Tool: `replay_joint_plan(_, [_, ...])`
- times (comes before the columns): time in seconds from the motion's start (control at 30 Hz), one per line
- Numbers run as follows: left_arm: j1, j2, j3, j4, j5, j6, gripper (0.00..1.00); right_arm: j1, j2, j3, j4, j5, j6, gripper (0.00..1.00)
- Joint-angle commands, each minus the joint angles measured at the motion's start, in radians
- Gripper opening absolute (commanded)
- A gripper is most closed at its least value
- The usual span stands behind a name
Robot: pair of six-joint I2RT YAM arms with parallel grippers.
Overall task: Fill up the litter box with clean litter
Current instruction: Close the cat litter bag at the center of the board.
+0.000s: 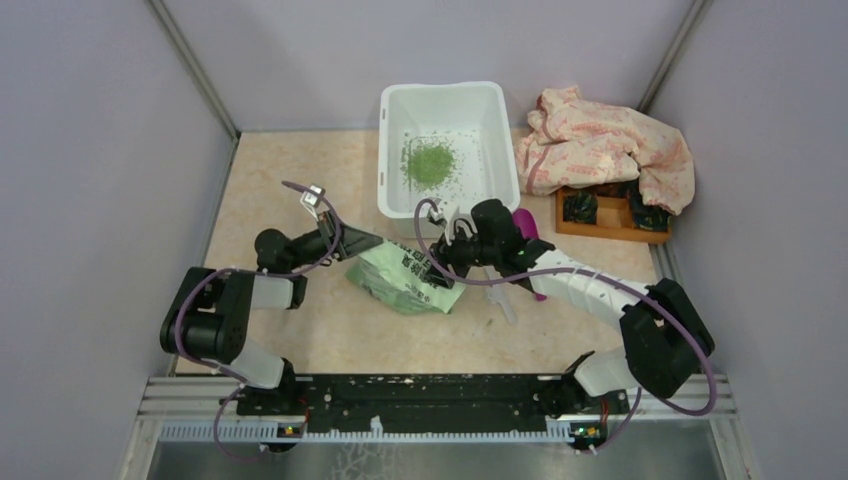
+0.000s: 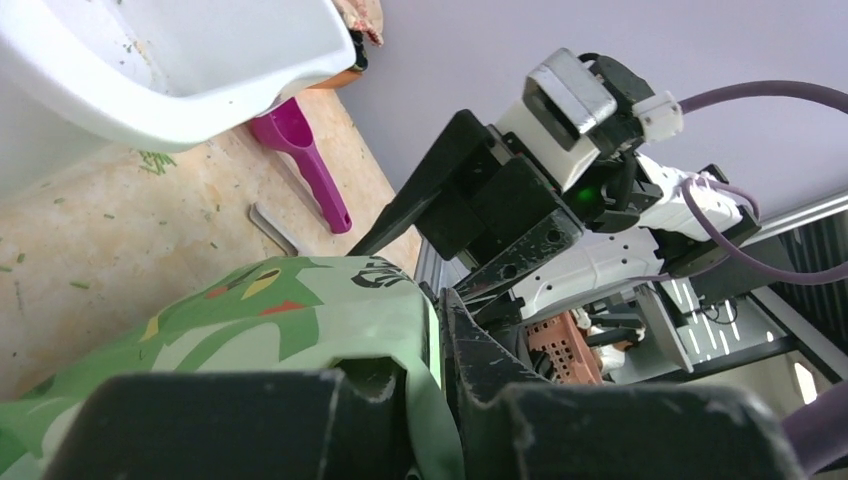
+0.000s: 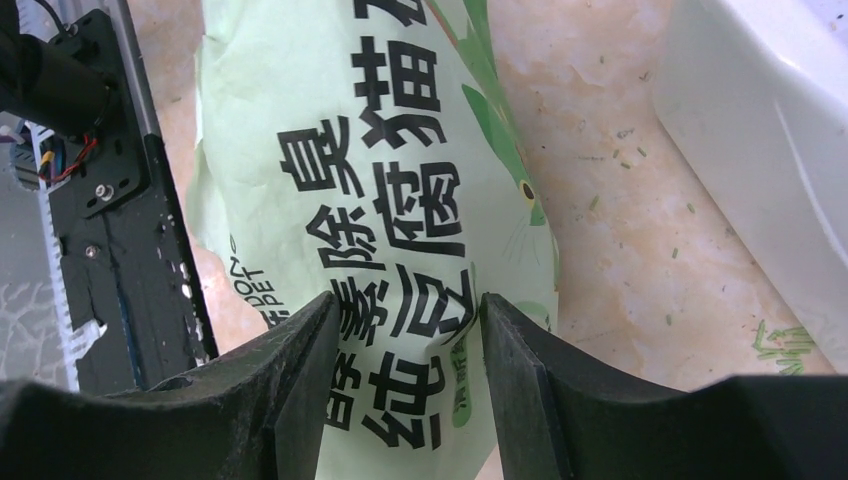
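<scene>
The white litter box (image 1: 400,110) stands at the back centre, with a small pile of green clean litter (image 1: 430,162) on its floor. In front of it a green-and-white litter bag (image 1: 400,278) lies on the table. My left gripper (image 1: 372,243) is at the bag's left top corner, and in the left wrist view its jaws (image 2: 437,335) are shut on a fold of the bag (image 2: 280,320). From the right, my right gripper (image 1: 450,262) reaches over the bag. Its fingers (image 3: 410,320) are still part open, and the bag is between them.
A magenta scoop (image 1: 527,222) lies by the box's front right corner, partly under my right arm. A pink cloth (image 1: 600,145) drapes over a wooden tray (image 1: 610,225) at the back right. Loose green granules (image 3: 620,160) dot the tabletop beside the box wall (image 3: 760,150). Walls close in on both sides.
</scene>
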Motion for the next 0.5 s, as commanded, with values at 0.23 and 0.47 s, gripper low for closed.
replay_joint_plan(0.23, [0.082, -0.009, 0.067, 0.343, 0.091, -0.056, 0.18, -0.004, -0.017, -0.038, 0.040, -0.053, -0.008, 0.50])
replay_joint_plan(0.47, [0.132, -0.005, 0.058, 0.343, 0.113, -0.070, 0.40, -0.004, -0.001, -0.046, 0.034, -0.030, -0.014, 0.40])
